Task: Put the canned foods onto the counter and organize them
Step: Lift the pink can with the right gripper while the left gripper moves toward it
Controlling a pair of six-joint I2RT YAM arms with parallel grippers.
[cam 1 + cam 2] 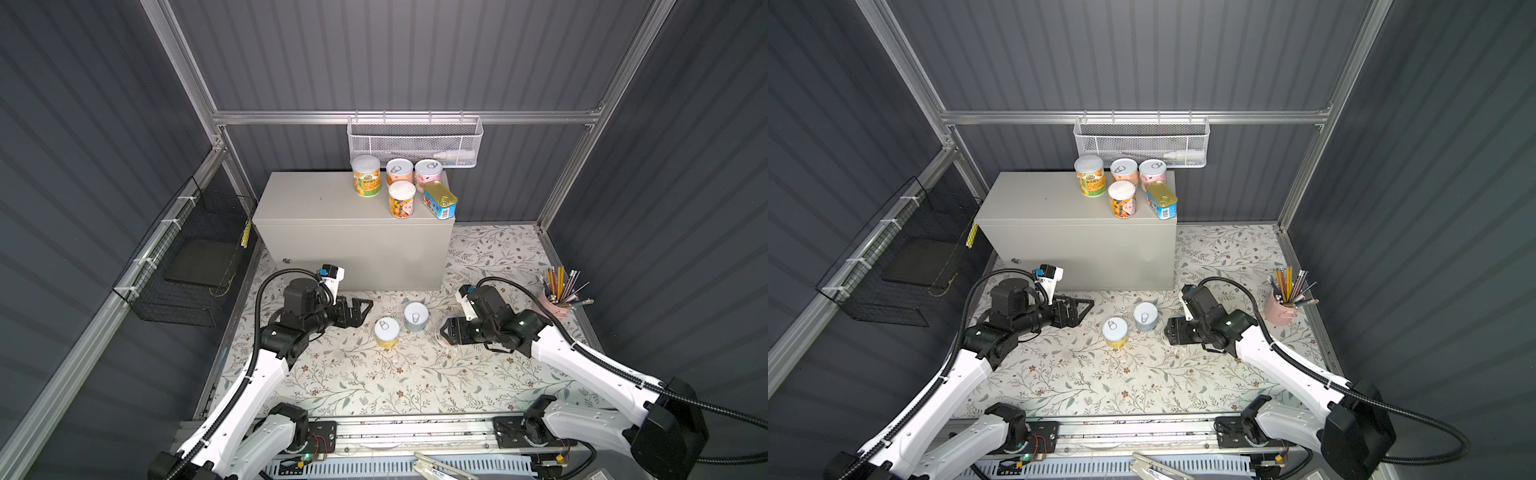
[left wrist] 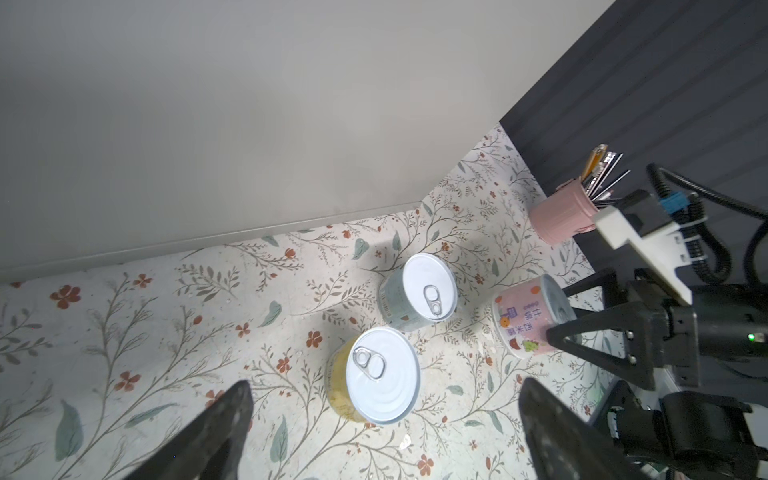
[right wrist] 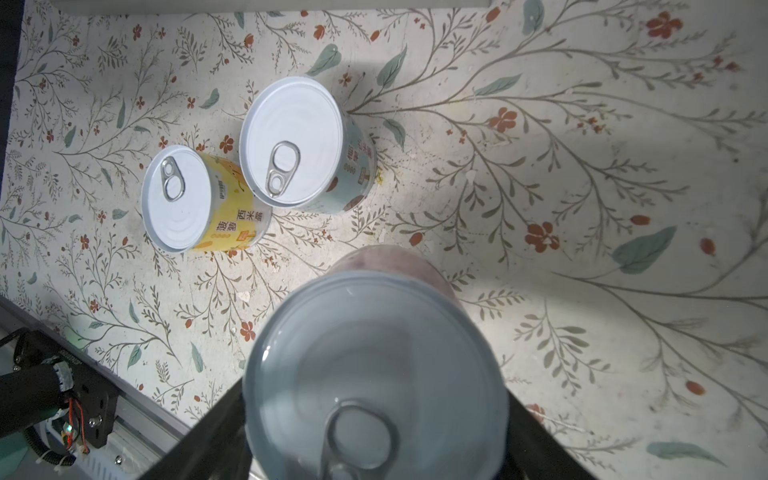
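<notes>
My left end effector (image 1: 365,311) hangs released; right end effector (image 1: 445,332) grasps a pink can (image 2: 519,324), mostly hidden from above; left half of the bench (image 1: 316,199) seems bare

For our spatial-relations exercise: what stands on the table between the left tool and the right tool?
Two upright cans, seen in both top views: the yellow can nearer the left tool, the blue can nearer the right tool.

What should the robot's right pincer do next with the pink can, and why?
Probably lift the round pink-labelled can straight up: the right pincer grips it low near the floral mat, and its place is up on the beige-grey metal box, where five cans stand.
</notes>
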